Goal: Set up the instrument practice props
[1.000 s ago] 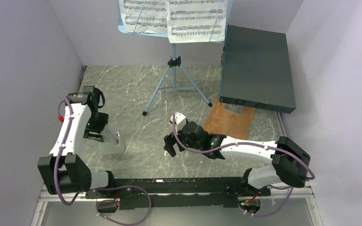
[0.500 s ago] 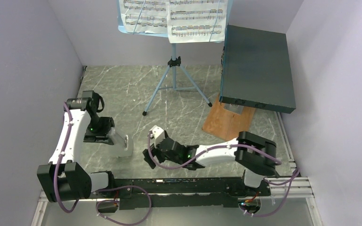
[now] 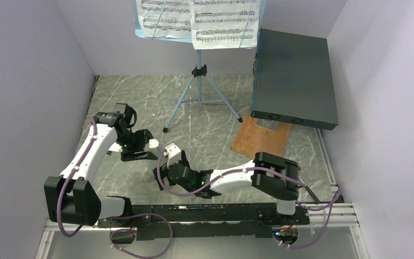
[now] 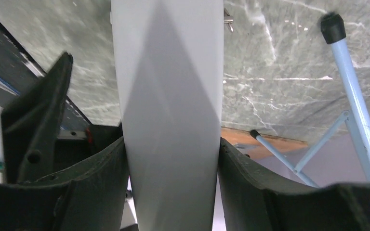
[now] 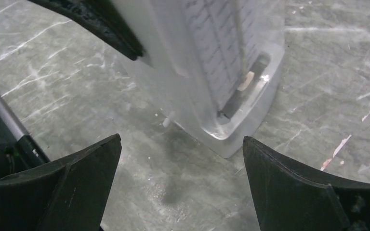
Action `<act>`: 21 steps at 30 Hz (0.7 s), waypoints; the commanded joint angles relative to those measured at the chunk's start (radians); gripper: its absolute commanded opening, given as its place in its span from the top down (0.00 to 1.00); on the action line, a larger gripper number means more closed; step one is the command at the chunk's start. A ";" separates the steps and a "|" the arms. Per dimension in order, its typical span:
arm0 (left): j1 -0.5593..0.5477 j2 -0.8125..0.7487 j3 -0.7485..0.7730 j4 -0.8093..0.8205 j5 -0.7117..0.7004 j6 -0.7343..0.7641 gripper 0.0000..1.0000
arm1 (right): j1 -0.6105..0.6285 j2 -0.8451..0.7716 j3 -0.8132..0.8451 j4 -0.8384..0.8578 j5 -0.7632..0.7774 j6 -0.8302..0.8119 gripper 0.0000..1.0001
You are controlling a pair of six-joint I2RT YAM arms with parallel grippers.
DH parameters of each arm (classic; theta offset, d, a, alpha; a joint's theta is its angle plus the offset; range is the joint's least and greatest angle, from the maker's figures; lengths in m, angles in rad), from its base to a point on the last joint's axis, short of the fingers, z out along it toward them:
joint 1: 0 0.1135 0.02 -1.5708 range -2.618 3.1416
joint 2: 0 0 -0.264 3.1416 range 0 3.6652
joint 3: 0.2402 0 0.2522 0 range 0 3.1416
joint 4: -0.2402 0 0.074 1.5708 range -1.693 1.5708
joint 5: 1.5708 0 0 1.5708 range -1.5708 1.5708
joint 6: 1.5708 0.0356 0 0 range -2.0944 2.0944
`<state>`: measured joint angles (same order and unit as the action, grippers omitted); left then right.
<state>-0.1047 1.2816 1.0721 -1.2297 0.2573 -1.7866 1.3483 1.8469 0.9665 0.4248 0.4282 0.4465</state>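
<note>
The grey-white metronome (image 4: 168,120) sits between the two jaws of my left gripper (image 4: 171,149), which is shut on it. In the top view the metronome (image 3: 152,143) is held at the left middle of the floor. My right gripper (image 3: 160,171) is open just in front of it. In the right wrist view the metronome's base (image 5: 231,96) hangs a little above the floor, beyond my open right gripper (image 5: 180,144). The light blue music stand (image 3: 198,81) stands at the back on its tripod legs. White sheet-music pages (image 3: 199,19) rest on it.
A big dark box (image 3: 294,75) lies on a wooden board (image 3: 261,139) at the back right. A tripod leg with a black foot (image 4: 332,26) reaches toward the left gripper. Grey walls close in both sides. The arms' base rail (image 3: 205,213) runs along the near edge.
My left gripper closed tighter on the metronome and carried it right and away from the near edge. The right arm swung left, its open gripper now close to the metronome.
</note>
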 commanded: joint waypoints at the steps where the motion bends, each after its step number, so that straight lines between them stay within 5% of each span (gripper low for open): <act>1: -0.035 0.018 -0.026 0.176 0.062 -0.140 1.00 | 0.021 0.030 0.057 -0.043 0.183 0.108 0.01; 7: -0.046 0.046 -0.020 0.182 0.061 -0.144 1.00 | 0.021 0.118 0.168 -0.241 0.333 0.265 0.00; 21: -0.046 0.023 -0.051 0.166 0.045 -0.137 1.00 | 0.018 0.193 0.143 -0.097 0.371 0.225 0.07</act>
<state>-0.1440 1.3052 1.0489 -1.1248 0.3424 -1.9015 1.3666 2.0300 1.1057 0.2470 0.7467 0.6834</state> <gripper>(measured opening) 0.636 0.953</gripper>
